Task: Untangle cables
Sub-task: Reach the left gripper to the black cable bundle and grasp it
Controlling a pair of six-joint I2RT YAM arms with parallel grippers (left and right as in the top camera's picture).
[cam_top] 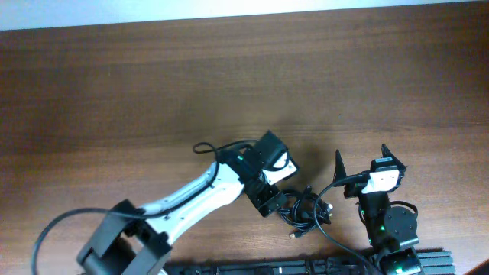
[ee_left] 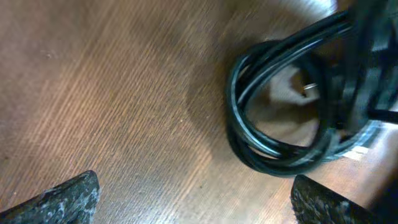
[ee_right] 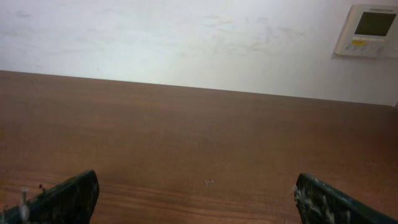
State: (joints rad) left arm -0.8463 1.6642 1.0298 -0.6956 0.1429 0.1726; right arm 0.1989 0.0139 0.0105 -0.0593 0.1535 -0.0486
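Left gripper (ee_left: 193,202) is hovering wide open by the cables (ee_left: 277,162), probably knotted but blurry; right gripper (ee_right: 198,199) is idling open. Next: pinching one loop.

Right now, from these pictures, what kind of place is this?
Probably an office or lab room: a wooden table, a plain white wall behind it, and a control panel on that wall, like a thermostat. Black cables lie on the table.
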